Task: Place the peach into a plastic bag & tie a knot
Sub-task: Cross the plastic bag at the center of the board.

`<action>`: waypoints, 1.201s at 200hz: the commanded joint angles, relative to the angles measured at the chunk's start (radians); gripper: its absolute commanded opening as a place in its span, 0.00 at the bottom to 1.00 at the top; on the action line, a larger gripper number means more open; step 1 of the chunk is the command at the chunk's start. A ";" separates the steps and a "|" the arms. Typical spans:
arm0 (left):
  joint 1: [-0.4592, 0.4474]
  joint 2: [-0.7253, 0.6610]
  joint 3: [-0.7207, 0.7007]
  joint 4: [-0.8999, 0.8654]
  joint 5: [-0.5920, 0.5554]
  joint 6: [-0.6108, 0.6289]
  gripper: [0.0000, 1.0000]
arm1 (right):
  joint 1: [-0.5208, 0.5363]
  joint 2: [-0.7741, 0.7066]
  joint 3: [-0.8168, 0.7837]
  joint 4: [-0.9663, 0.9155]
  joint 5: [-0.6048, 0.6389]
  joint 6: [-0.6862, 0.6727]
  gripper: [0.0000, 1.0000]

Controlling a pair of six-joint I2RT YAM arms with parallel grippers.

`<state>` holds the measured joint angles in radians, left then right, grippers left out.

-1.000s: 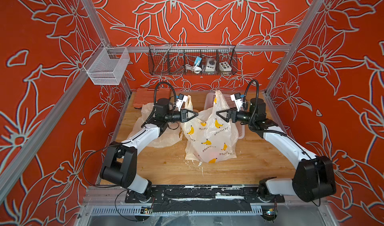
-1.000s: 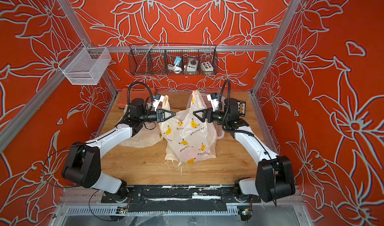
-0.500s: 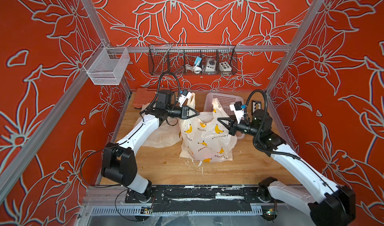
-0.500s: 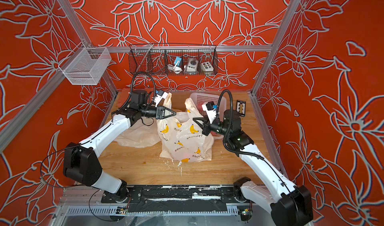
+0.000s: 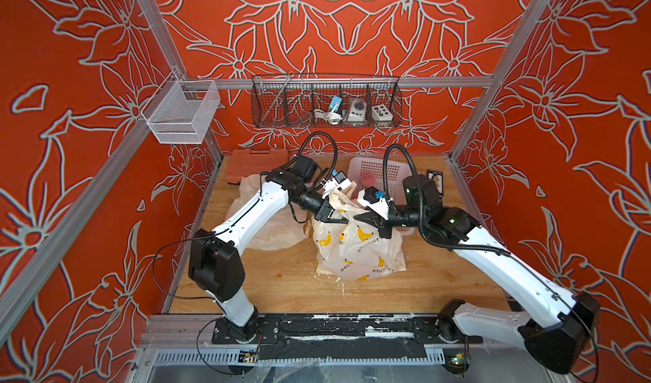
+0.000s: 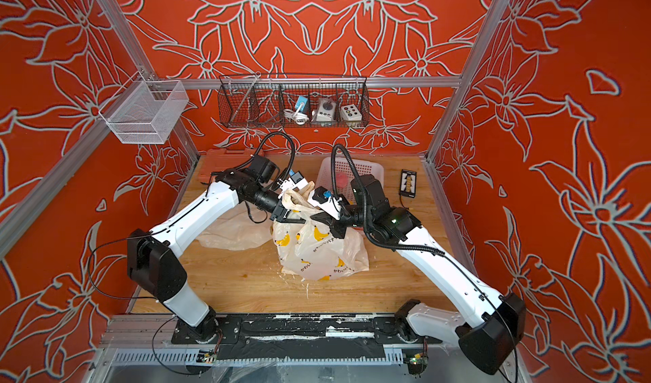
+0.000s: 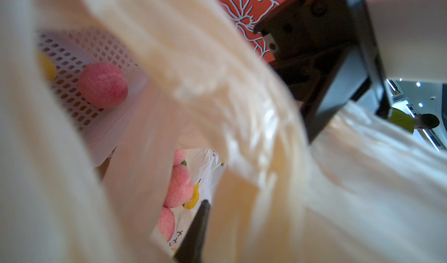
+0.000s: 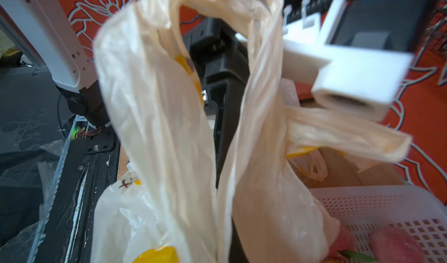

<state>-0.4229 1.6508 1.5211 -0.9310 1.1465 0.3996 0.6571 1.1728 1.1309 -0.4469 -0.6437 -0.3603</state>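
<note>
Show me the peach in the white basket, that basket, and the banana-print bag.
peach (image 7: pixel 102 85): left wrist view, the fruit's middle.
white basket (image 5: pixel 400 170): a top view, its perforated floor.
banana-print bag (image 5: pixel 359 258): a top view, its front wall.

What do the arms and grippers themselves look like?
The left arm and right arm have white shells with black joints. The left gripper and right gripper are black and pointed, each carrying a white camera block. Ribbed black cables arch over the wrists; a green light shows on the right arm.
</note>
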 commanded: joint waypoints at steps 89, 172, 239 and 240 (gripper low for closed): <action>-0.001 -0.190 -0.183 0.177 0.057 0.116 0.60 | 0.004 0.066 0.100 -0.068 -0.129 0.068 0.00; -0.002 -0.264 -0.240 0.424 0.077 -0.075 0.78 | 0.047 0.133 0.162 -0.168 -0.051 0.080 0.00; -0.031 -0.242 -0.242 0.515 0.088 -0.143 0.66 | 0.059 0.172 0.221 -0.196 -0.038 0.128 0.00; -0.031 -0.242 -0.244 0.520 0.088 -0.144 0.66 | 0.059 0.172 0.220 -0.195 -0.037 0.128 0.00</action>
<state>-0.4397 1.4109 1.2861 -0.4908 1.2072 0.2829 0.7078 1.3334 1.3113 -0.6174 -0.6880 -0.2497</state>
